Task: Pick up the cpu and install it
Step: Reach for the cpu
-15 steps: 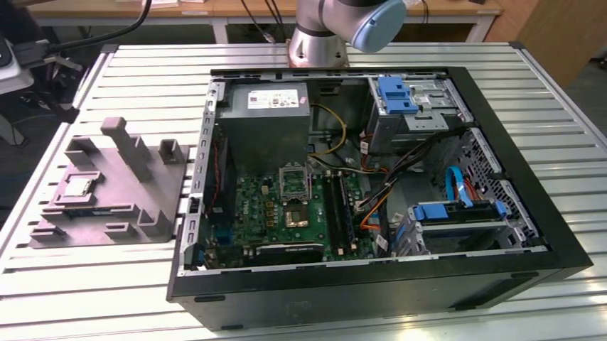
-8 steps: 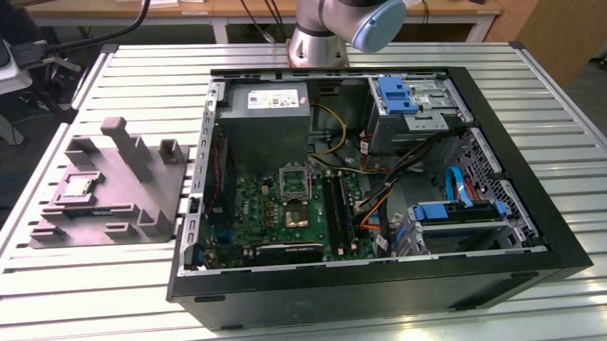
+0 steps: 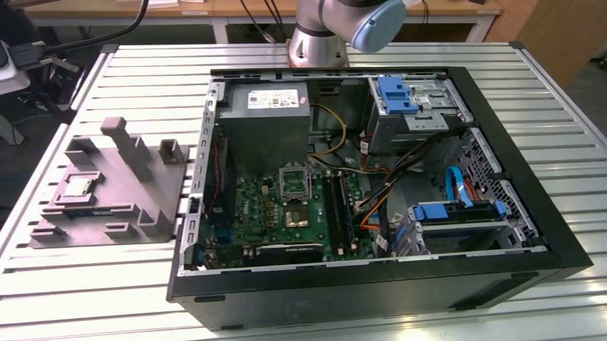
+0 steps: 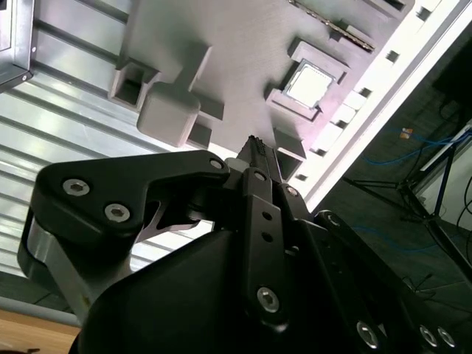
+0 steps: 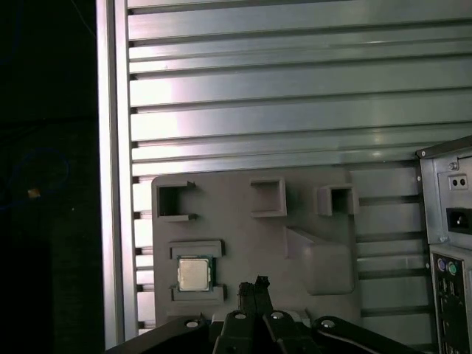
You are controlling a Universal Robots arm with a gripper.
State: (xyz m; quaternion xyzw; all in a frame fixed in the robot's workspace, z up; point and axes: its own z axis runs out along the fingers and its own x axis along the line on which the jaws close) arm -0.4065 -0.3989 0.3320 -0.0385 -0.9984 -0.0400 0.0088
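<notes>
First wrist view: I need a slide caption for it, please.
Shut pincer close to the cpu, which sits in the grey holder block.

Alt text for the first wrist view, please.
The cpu sits untouched in its recess on the grey holder block, with the gripper hovering close beside it. The block lies on the slatted metal table, next to a computer case's rear panel.

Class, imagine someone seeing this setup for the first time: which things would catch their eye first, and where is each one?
The open black computer case dominates the slatted table, its green motherboard exposed. At the exterior view's left, a grey holder block carries the small silvery cpu in a recess. In the first wrist view the gripper hangs over that block, near the cpu, not touching it.
</notes>
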